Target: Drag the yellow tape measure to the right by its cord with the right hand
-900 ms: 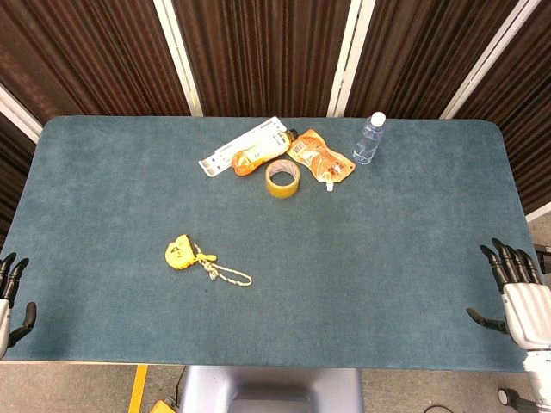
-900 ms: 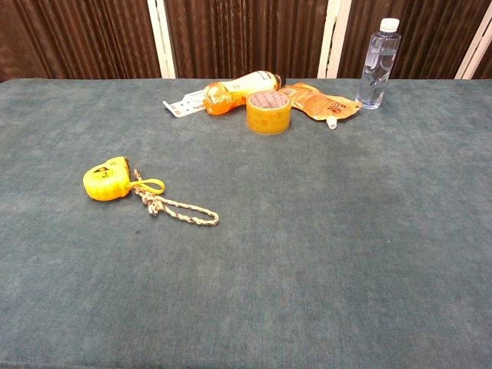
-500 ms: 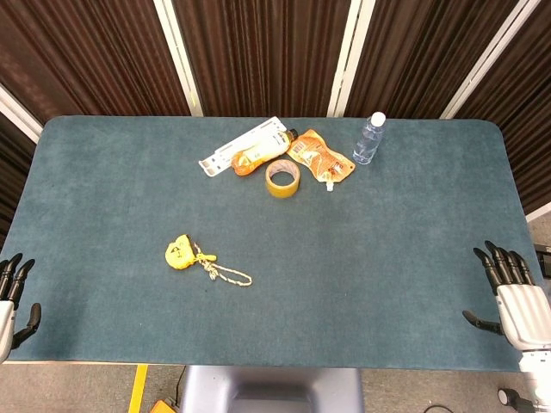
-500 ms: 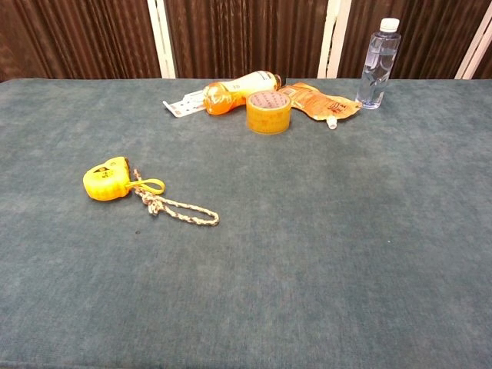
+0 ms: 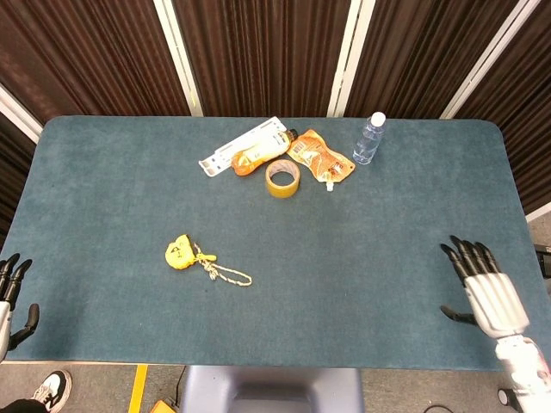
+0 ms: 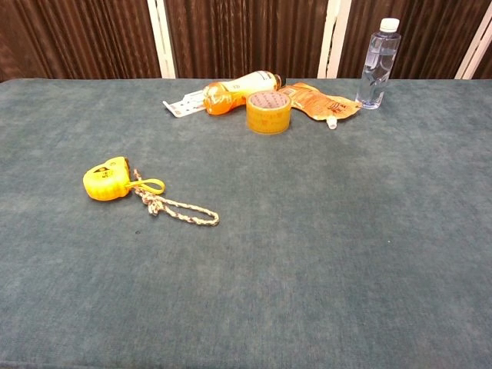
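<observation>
The yellow tape measure [image 5: 179, 253] [image 6: 107, 179] lies on the teal table left of centre. Its braided cord [image 5: 223, 273] [image 6: 179, 209] trails off toward the right and front. My right hand [image 5: 480, 286] hovers open over the table's front right corner, fingers spread and pointing away from me, far from the cord. My left hand [image 5: 10, 295] is open at the front left edge, partly cut off by the frame. Neither hand shows in the chest view.
At the back centre lie an orange bottle on a white card [image 5: 248, 151] [image 6: 231, 91], a roll of yellow tape [image 5: 281, 180] [image 6: 268, 111] and an orange pouch [image 5: 320, 156] [image 6: 318, 101]. A clear water bottle [image 5: 369, 138] [image 6: 378, 64] stands to their right. A shoe [image 5: 50, 391] shows below the table.
My right hand has moved left and inward from the right edge onto the table's corner. The left hand, tape measure and cord have stayed put. A shoe appeared at the bottom left.
</observation>
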### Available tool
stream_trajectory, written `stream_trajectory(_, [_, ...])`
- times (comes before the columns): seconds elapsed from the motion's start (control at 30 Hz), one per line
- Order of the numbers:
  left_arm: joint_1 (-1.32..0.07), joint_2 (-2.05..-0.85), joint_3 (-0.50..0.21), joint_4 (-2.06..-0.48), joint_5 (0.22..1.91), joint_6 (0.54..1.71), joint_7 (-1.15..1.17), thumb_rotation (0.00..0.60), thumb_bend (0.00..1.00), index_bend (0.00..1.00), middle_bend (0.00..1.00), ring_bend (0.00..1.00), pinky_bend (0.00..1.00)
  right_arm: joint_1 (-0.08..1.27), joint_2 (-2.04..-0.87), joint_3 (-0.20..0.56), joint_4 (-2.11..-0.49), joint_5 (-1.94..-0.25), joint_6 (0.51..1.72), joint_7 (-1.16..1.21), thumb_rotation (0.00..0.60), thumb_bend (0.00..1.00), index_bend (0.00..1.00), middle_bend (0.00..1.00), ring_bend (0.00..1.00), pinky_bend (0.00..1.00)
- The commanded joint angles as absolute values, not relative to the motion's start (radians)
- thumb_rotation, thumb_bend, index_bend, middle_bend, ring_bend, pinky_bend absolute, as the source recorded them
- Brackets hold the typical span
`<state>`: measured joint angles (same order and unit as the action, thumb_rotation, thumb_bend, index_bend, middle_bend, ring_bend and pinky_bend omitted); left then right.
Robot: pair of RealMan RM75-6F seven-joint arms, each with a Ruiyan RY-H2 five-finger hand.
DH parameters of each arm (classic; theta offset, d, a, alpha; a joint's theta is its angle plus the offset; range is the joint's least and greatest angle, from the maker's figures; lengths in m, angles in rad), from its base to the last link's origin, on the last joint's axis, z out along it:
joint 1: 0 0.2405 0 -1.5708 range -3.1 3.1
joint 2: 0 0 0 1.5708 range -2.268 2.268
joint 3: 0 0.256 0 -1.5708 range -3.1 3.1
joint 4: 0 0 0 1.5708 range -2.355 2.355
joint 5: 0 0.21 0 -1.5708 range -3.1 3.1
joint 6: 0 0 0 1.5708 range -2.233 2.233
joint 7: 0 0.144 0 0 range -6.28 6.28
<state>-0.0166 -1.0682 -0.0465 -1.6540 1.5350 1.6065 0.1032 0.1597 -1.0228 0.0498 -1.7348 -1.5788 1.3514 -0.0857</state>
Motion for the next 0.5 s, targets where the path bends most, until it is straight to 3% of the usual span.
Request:
stream_trajectory(0.03, [-0.013,-1.067,-0.049,-1.656,1.531,1.612,0.111,0.6,0.52,0.05,0.0,0.0,0.09,0.26,-0.996,0.104,-1.811,-1.572,1.246,-0.132,0.6,0.02,0.1,0.09,0.04,0.0])
stream_trajectory(0.17, [-0.011,-1.066,-0.049,-1.656,1.531,1.615,0.115,0.6,0.52,0.05,0.0,0.0,0.09,0.297,-0.989,0.121,-1.837,-1.553,1.198,-0.15,0.6,0.04,0.12,0.09,0.04,0.0])
stream_trajectory(0.23, [-0.004,-1.067,-0.056,-1.651,1.524,1.633,0.149,0.6,0.52,0.05,0.0,0.0,0.09,0.369,-0.989,0.147,-1.884,-1.533,1.108,-0.199,0.6,0.08,0.13,0.09,0.05,0.0])
stream_trajectory(0.3, [0.0,-1.073,-0.06,-1.654,1.518,1.642,0.177,0.6,0.52,0.05,0.0,0.0,0.09,0.476,-1.034,0.196,-1.918,-1.475,0.99,-0.28,0.6,0.09,0.15,0.09,0.06,0.0])
stream_trajectory(0.5, [0.007,-1.071,-0.054,-1.659,1.517,1.644,0.214,0.6,0.52,0.05,0.0,0.0,0.09,0.636,-1.168,0.238,-1.894,-1.306,0.84,-0.406,0.6,0.09,0.18,0.09,0.07,0.0])
